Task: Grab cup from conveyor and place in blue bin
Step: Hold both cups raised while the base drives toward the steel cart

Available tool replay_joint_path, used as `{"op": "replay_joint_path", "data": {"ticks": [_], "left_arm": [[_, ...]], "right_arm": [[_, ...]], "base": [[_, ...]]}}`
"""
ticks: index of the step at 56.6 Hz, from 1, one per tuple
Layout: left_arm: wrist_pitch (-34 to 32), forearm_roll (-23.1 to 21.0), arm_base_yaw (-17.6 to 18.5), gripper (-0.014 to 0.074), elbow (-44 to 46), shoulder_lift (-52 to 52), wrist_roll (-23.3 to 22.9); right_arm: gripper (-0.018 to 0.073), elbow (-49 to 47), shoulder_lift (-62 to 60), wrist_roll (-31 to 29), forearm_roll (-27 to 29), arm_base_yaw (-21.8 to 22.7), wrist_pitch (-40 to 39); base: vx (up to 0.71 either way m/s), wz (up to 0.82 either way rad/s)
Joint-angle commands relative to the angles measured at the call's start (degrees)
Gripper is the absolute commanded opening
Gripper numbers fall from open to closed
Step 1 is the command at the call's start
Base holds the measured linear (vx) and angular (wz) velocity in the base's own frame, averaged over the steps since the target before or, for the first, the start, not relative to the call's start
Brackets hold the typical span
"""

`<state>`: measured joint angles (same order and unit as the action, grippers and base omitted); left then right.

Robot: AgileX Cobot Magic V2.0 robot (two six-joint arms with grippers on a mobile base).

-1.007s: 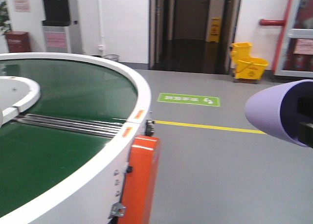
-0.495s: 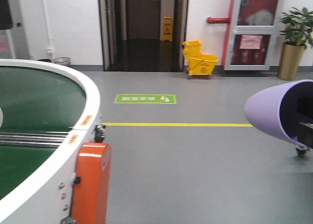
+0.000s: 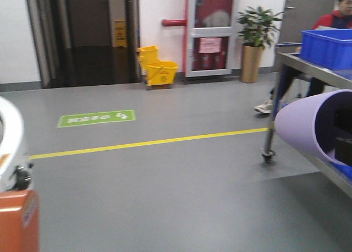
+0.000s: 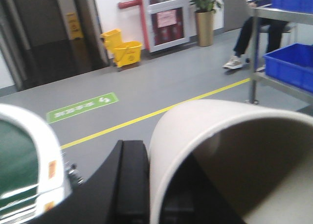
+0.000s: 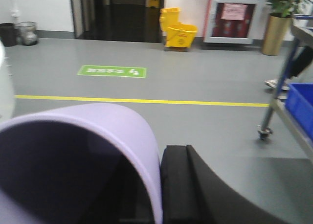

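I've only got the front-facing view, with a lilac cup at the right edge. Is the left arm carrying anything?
Observer: Yes. In the left wrist view a white cup fills the frame, with one black jaw against its outer wall.
Operator: The lilac cup hides the lower shelf of the cart. What's on it?
Observer: A blue bin sits on it, above the white cup in the left wrist view.

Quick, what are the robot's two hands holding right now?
Left gripper: shut on the white cup.
Right gripper: shut on the purple cup.
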<state>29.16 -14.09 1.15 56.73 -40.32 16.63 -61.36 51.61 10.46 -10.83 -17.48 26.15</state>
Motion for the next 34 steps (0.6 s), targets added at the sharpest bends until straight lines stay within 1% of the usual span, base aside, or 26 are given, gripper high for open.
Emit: {"op": "replay_joint_path", "data": {"ticks": [1,34], "left_arm": [[-5.0,-1.1,0.1,-0.0006,1.6,0.1,-0.1],[-5.0,-1.1,0.1,-0.0006,1.6,0.1,-0.1]], "right_arm": [[-0.0009,-1.8,-0.7,0.1,-1.0,0.0,-5.2],[-0.0009,-1.8,-0.7,0.1,-1.0,0.0,-5.2]], "base": [[0.16,-0.52],[0.20,-0.45]]}}
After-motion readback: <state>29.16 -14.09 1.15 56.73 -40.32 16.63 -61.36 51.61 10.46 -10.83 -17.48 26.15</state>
